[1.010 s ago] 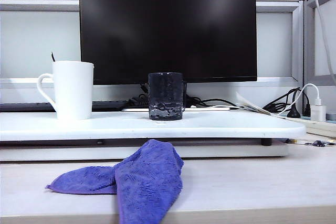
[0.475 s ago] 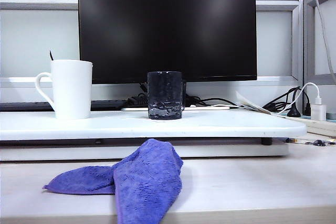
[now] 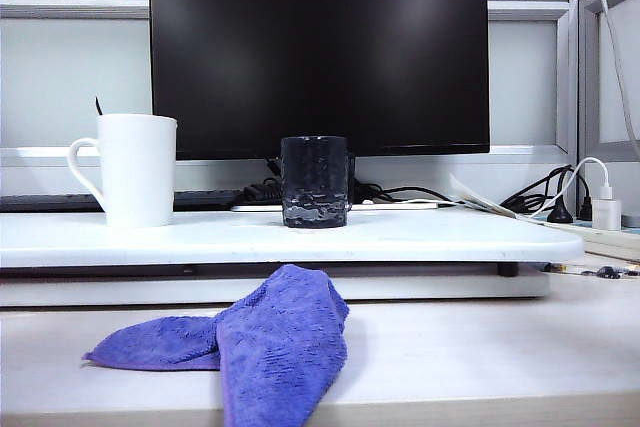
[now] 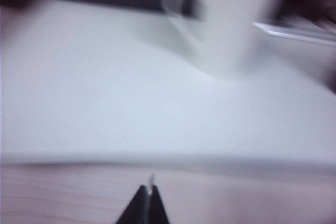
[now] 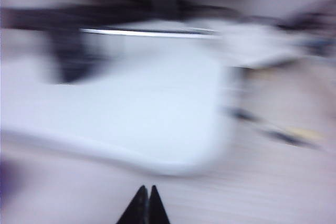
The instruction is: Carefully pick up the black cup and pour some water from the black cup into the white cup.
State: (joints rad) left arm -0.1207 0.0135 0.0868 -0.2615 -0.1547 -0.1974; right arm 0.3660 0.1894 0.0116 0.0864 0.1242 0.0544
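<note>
Standing on a raised white platform, left to right, are a tall white ceramic mug with a loop handle, the white cup, and near the middle a short dark bumpy translucent tumbler, the black cup; they are well apart. A black monitor fills the background, and a crumpled purple cloth lies on the wooden desk in front.

Neither arm appears in the exterior view. The left gripper hangs over the desk edge short of the platform, tips pressed together, holding nothing. The right gripper is likewise closed and empty, near the platform's rounded corner.

The task seems not yet begun: the tumbler is untouched. A next move would need jaws spread before closing around the black cup.

Both wrist views are badly blurred. Water cannot be made out.
</note>
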